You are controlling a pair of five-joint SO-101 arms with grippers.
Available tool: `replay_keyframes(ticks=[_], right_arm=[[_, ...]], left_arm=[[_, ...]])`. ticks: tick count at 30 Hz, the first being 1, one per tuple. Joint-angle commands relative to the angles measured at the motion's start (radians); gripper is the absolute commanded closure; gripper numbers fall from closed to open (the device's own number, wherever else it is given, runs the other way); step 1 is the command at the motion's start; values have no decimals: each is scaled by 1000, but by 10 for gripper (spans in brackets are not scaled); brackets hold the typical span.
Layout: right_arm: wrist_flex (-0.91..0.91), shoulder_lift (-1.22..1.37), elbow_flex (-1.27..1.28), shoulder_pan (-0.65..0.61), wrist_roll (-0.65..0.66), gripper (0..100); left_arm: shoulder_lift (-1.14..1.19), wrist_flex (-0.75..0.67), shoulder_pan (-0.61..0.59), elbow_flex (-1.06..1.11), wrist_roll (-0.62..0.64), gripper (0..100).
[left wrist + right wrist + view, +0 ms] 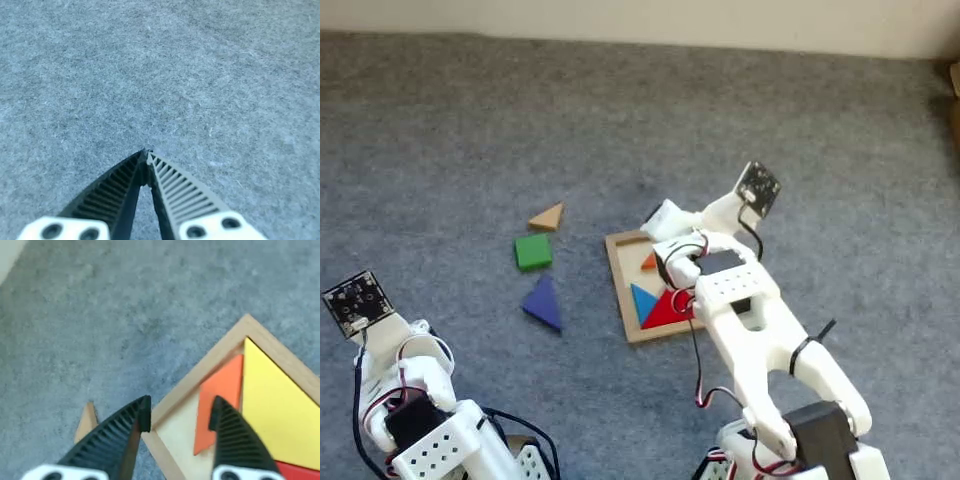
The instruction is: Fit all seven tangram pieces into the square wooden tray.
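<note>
Green square (533, 252): probably light, stiff wood, best pinched across opposite edges. Right gripper (181, 415) spread over tray (205, 365) corner; left gripper (148, 155) closed, empty.

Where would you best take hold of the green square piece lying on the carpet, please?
I would come straight down from above: the green square lies flat, so only its edges offer grip. Close across the two parallel sides facing neither the tan triangle nor the blue triangle, so neither neighbour is likely to block the grasp.
</note>
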Motion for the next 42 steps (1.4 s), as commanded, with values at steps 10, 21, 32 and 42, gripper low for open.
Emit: replay_keyframes(ticks=[10,21,32,42], right_arm=[[-24,-71,-7,10,150,990],[-21,99,-2,13,155,990],[39,156,-87,68,236,990],[44,156,-87,102,239,990]], left_arm=[[-54,5,19,19,-8,993],[-54,5,21,19,-8,993],[-54,5,19,19,-8,993],[-54,5,19,19,-8,993]])
